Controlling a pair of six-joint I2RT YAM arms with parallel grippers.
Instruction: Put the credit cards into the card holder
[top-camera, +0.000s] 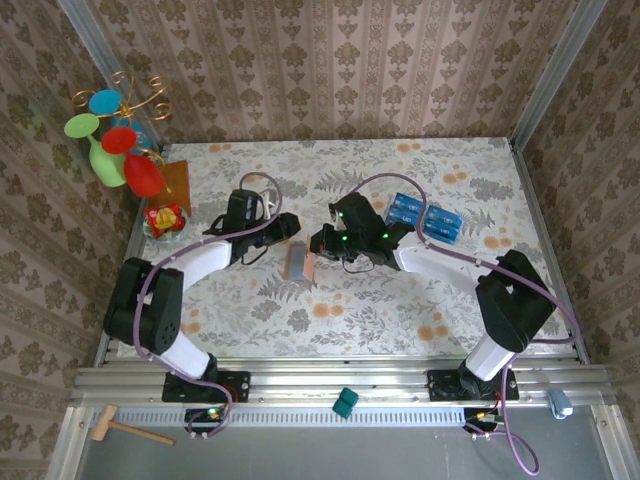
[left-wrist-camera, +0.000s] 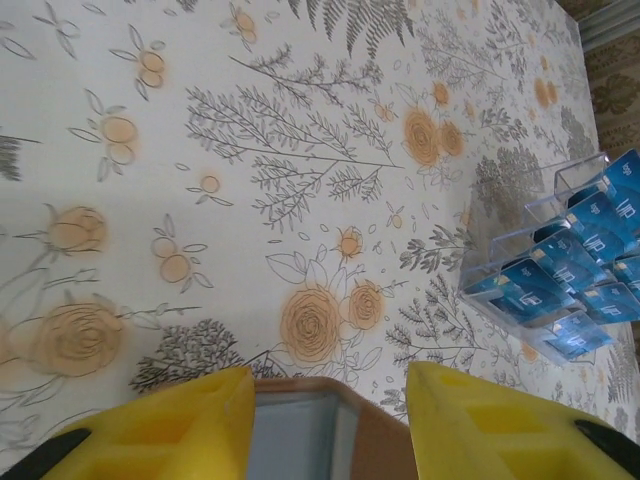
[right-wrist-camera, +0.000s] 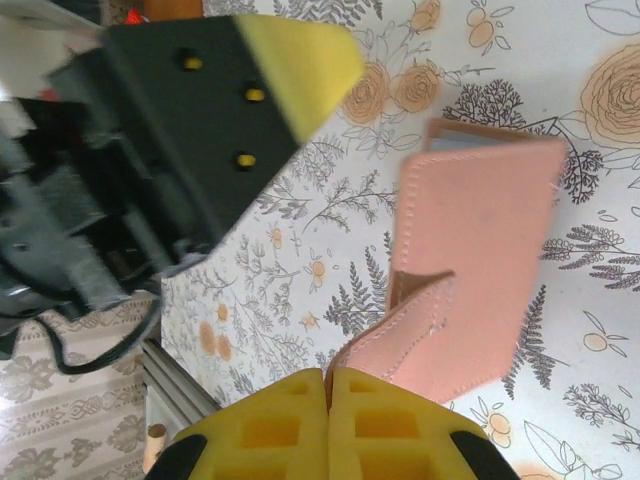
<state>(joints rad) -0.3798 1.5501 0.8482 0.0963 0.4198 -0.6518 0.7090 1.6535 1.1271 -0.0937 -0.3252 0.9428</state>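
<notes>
The pinkish-brown card holder (top-camera: 300, 262) is held half open mid-table between both grippers. My right gripper (right-wrist-camera: 327, 378) is shut on a loose flap of the card holder (right-wrist-camera: 480, 230), whose pink outer face shows. My left gripper (left-wrist-camera: 330, 385) is open, its yellow fingers (left-wrist-camera: 180, 420) on either side of the card holder's top edge and grey-blue lining (left-wrist-camera: 300, 440); I cannot tell if they touch it. In the top view the left gripper (top-camera: 291, 228) and right gripper (top-camera: 318, 243) are close together near it. Several blue credit cards (left-wrist-camera: 560, 275) stand in a clear tray (top-camera: 425, 218).
At the back left stand a wire ornament with coloured discs (top-camera: 115, 135), an amber square (top-camera: 175, 180) and a red-and-yellow item (top-camera: 163, 218). A wooden mallet (top-camera: 125, 428) and a teal block (top-camera: 345, 402) lie on the front rail. Papered walls close in three sides.
</notes>
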